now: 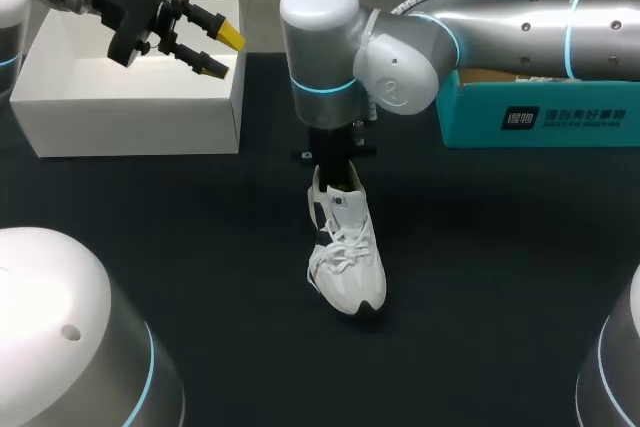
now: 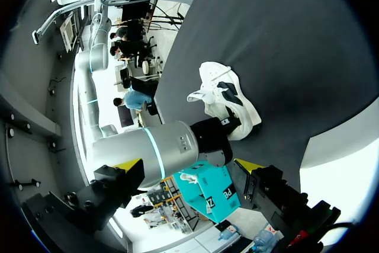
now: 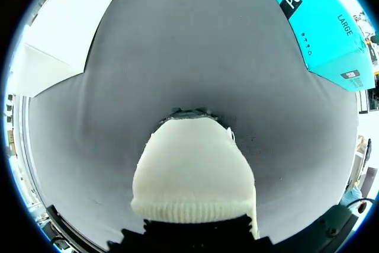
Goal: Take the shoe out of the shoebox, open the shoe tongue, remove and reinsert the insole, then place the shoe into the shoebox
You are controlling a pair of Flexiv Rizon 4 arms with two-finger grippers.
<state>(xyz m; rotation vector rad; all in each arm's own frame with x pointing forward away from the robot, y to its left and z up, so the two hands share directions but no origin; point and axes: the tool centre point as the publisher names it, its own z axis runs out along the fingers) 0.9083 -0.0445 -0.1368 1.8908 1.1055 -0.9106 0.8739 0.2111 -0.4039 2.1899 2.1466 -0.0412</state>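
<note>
A table with a dark, matte, cloth-like top fills the scene, lit evenly from above so that shadows stay soft. On its far left part rests a plain white box, its open top showing a bright inside.

A big white box sat at the far left corner of the dark surface. Its top was open.

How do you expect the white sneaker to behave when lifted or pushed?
The sneaker is probably light and soft-sided: its collar looks knitted. Its laces would likely dangle. Being long and flat-soled, it should slide rather than roll.
</note>
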